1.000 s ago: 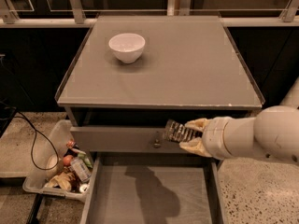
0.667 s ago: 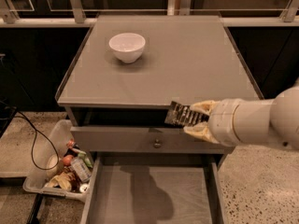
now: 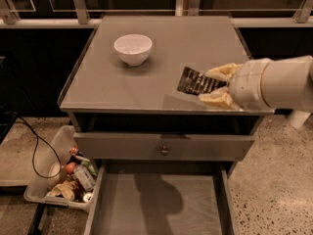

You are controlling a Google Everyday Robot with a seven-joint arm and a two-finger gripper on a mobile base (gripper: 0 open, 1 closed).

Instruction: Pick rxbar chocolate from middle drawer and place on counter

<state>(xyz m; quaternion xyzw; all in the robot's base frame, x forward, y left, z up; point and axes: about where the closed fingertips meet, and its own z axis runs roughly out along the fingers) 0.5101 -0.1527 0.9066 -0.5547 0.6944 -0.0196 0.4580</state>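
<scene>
My gripper (image 3: 211,85) reaches in from the right and is shut on the rxbar chocolate (image 3: 194,82), a flat black bar with pale lettering. It holds the bar tilted just above the front right part of the counter (image 3: 186,43). The pale fingers (image 3: 222,72) pinch the bar's right end from above and below. The middle drawer (image 3: 156,204) stands pulled out below, and its grey wood-grained floor is bare. My arm's shadow falls on the drawer floor.
A white bowl (image 3: 133,48) sits on the counter's back left. A closed drawer front with a round knob (image 3: 165,151) lies above the open drawer. A clear bin (image 3: 63,177) of packets and bottles stands on the speckled floor at left, beside a black cable (image 3: 34,155).
My gripper has risen with the bar from in front of the knobbed drawer front up to above the counter's front right area.
</scene>
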